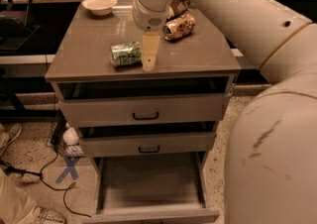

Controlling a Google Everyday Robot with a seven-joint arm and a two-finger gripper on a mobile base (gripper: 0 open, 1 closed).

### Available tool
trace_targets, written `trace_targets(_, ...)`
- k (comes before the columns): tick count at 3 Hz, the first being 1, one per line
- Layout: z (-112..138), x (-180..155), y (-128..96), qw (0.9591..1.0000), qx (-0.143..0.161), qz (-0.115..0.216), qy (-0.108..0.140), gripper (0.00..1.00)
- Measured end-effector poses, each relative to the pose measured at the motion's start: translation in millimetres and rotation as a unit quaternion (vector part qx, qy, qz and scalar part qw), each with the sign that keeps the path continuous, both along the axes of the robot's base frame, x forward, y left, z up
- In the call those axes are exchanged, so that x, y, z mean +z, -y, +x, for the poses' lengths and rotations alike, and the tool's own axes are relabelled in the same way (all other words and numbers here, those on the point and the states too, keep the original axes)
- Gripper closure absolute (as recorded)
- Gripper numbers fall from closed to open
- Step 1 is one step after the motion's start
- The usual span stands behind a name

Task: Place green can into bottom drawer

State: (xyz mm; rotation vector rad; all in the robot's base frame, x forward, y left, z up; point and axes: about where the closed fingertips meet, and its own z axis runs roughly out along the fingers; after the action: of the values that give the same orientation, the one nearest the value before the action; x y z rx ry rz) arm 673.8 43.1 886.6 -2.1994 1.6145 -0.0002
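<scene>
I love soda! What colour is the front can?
The can is mottled green and white, camera view; the claw hangs beside it.

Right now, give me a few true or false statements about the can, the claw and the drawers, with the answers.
The green can lies on its side on the cabinet top. True.
The bottom drawer is shut. False: it is pulled out.
The claw is right beside the green can. True.
The bowl sits in the bottom drawer. False: it stands on the cabinet top, at a far corner.
</scene>
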Motion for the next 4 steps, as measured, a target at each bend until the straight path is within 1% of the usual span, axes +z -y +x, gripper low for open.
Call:
trace_targets(1, 11, -13, -21, 0.9996, 0.016, -0.022, 0.003, 0.00)
trace_targets(2, 21, -28, -32, 0.9985, 0.016, -0.052, -0.003, 0.00)
trace_targets(3, 27, -42, -36, 0.9974, 0.016, -0.070, -0.014, 0.13)
trace_targets(4, 31, -51, -35, 0.9966, 0.016, -0.077, -0.025, 0.36)
